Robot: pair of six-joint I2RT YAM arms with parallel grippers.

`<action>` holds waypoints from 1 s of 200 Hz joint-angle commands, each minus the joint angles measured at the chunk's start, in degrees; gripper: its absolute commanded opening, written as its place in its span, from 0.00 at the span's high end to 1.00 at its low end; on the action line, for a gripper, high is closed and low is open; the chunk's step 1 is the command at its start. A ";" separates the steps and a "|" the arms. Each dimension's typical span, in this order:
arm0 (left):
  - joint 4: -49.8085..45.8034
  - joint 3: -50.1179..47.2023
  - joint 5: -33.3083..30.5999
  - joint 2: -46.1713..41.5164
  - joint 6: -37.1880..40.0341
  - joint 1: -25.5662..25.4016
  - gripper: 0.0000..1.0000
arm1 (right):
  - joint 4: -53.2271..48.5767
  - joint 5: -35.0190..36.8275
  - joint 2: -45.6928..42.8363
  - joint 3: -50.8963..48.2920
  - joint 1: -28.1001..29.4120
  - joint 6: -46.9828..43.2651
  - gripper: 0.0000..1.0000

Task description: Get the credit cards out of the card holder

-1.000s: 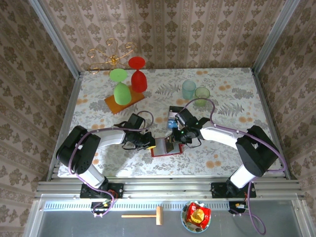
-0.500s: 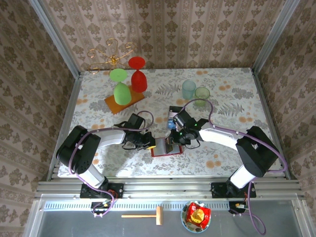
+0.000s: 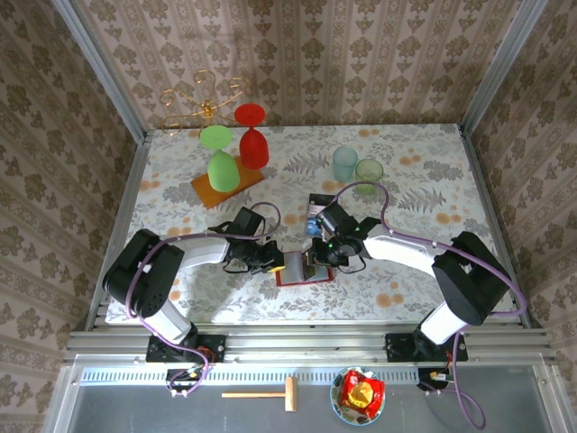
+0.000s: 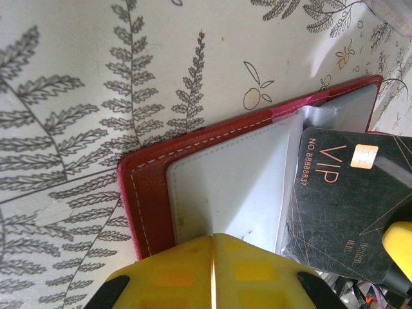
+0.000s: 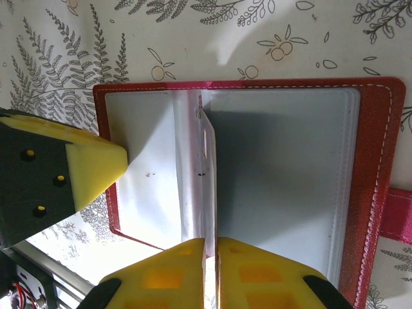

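Card holder [image 3: 302, 271]: open on table [image 3: 406, 162], front centre. Left gripper [image 4: 214, 248]: closed, pressing its left page. Right gripper [image 5: 210, 248]: pinching black card [image 4: 341, 199], partly out. Draw straight out, holder pinned flat.

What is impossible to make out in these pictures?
- Left wrist view: the black card runs off the right edge; its small print is blurred.
- Right wrist view: the thin sheet in the right gripper stands edge-on; card or pocket leaf, unclear.
- Top view: the left gripper and the right gripper cover part of the card holder; its pockets are too small.
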 commanded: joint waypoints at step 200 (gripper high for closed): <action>-3.05 1.84 0.85 0.02 2.05 1.40 0.86 | -21.22 7.58 -9.80 11.32 -3.99 -34.39 1.00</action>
